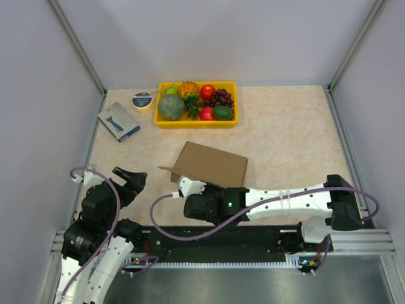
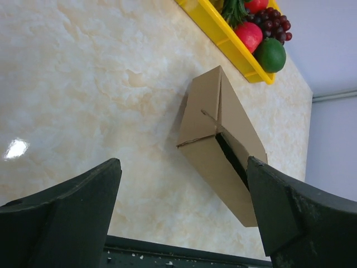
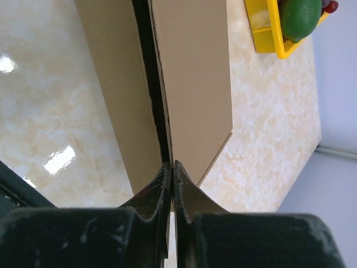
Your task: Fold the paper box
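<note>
Right wrist view, item 1: right end effector (image 3: 172,173), 2 black fingers narrowed to a thin slit and pinching the edge of a panel of the paper box (image 3: 195,84). Box: plain brown corrugated cardboard, matte, opened up into a box shape with depth, rectangular with 1 clipped corner, a dark seam running lengthwise between 2 panels. It lies on the worktop (image 1: 291,139), near the middle, just ahead of the arm bases.

Item 2: left end effector (image 2: 183,162), black fingers spread wide, holding and touching nothing, hovering apart from the box's left end.

Item 3: worktop, glossy cream marble-patterned surface.

Item 4: yellow plastic tray (image 1: 164,121) at the far edge, rectangular, containing fruit. To its left lies a blue-and-grey flat packet (image 1: 118,121).
</note>
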Robot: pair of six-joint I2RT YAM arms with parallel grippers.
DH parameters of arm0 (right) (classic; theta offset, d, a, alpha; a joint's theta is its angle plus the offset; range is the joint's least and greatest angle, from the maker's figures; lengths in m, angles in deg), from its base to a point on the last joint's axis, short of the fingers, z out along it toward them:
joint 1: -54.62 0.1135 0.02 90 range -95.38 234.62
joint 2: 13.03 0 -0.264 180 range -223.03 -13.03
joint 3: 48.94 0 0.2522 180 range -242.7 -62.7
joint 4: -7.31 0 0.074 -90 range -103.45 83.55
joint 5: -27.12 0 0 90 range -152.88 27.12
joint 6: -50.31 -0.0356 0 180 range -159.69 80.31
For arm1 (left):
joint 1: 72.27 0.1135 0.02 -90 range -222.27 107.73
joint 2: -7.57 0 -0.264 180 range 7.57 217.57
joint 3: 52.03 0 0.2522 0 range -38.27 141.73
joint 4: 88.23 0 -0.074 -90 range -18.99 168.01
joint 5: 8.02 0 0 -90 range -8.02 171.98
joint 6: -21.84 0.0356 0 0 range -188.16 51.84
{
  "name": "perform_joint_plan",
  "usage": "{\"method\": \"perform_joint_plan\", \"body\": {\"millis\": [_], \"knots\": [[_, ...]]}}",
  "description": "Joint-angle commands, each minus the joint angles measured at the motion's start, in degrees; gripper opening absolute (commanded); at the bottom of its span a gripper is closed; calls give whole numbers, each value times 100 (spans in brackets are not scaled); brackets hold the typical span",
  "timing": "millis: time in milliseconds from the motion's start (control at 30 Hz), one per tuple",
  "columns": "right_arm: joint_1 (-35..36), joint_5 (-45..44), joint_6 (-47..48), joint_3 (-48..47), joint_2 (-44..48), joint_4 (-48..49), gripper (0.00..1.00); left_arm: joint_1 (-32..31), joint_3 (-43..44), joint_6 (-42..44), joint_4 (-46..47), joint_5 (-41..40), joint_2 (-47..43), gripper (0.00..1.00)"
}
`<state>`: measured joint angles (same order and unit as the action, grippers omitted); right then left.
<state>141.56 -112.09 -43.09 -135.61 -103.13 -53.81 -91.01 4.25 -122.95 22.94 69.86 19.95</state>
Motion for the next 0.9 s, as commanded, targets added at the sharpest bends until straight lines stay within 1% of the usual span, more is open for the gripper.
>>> {"method": "perform_joint_plan", "body": {"millis": [0,33,100,167,200,233,267,300,333,400,433,467,500,533,567,600,633,667,700,733,800,833,867], "knots": [[-326,472,-143,-654,581,-291,0,2,546,-164,-268,-492,-157,97],[-457,761,-248,-890,634,-344,0,2,564,-112,-128,-476,-296,97],[-554,983,-336,-1154,705,-529,0,2,555,3,22,-345,-394,95],[-712,1404,-407,-1550,731,-756,0,2,512,212,276,-204,-456,95],[-748,1553,-398,-1656,810,-793,0,2,477,362,425,-81,-456,94],[-800,1912,-329,-1796,871,-819,0,2,441,572,609,312,-395,93],[-966,2133,-302,-1841,950,-828,0,2,441,861,838,463,-334,91],[-1081,2344,-302,-1876,1108,-837,0,2,450,969,901,587,-263,89],[-1239,2755,-302,-1911,1205,-846,0,2,476,1065,927,832,-106,88],[-1739,3188,-302,-1903,1346,-828,0,2,485,1382,1102,1105,53,85],[-1907,3625,-267,-1825,1477,-828,0,2,476,1461,1156,1185,210,84],[-2039,3812,-214,-1719,1530,-767,0,2,389,1636,1235,1690,282,83],[-2388,3970,-170,-1536,1601,-645,0,2,319,1699,1462,1887,361,81],[-2531,4294,-100,-1221,1706,-452,0,2,240,1743,1577,2071,492,79],[-2698,4462,-39,-1043,1768,-320,0,2,91,1734,1717,2578,545,77],[-2987,4560,-12,-859,1855,-170,0,2,3,1726,1858,2766,616,76],[-3190,5057,110,-500,1943,179,0,2,-68,1699,2207,2976,660,75],[-3357,5358,224,-340,2136,348,0,2,-243,1682,2402,3126,678,75],[-3524,5665,304,-147,2224,567,0,2,-331,1699,2604,3476,687,76],[-3908,6155,566,125,2295,717,0,2,-419,1734,3068,3636,748,76],[-4245,6537,708,206,2287,868,0,2,-499,1900,3247,3856,932,78],[-4499,6764,822,267,2269,886,0,2,-447,2014,3292,3884,1202,79],[-4623,6871,806,311,2261,1008,0,2,-351,2250,3327,3849,1353,83]]}}
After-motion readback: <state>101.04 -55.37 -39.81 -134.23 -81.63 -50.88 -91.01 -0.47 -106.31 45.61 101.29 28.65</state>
